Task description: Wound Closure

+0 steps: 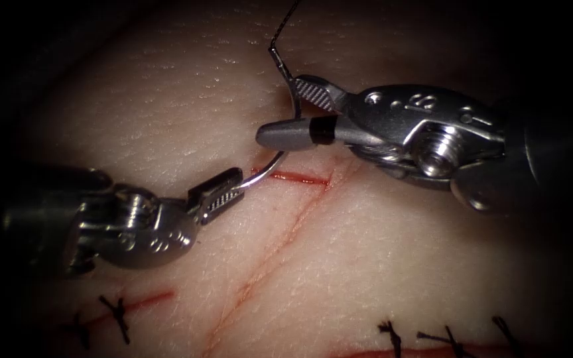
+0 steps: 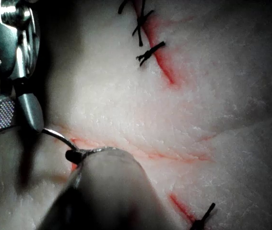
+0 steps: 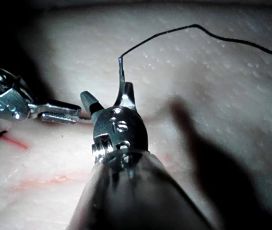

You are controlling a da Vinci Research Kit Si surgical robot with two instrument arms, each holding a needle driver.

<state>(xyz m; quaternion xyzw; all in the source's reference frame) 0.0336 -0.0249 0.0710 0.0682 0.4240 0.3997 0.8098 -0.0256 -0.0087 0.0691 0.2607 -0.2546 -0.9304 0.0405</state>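
Left tool [image 1: 223, 194] closed on needle [image 1: 270, 171] near its tip end, just left of the cut [image 1: 300, 178]. Right tool [image 1: 285, 109] above, jaws open, straddling needle's rear part near the swage without clamping. Needle arcs between both tools over the cut's left end; whether it enters tissue [image 1: 399, 265] cannot be told. Thread [image 1: 285, 26] runs up and away from the swage. Bare tissue lies beyond the cut on the right. Old stitches [image 1: 117, 315] sit well apart along the near edge.
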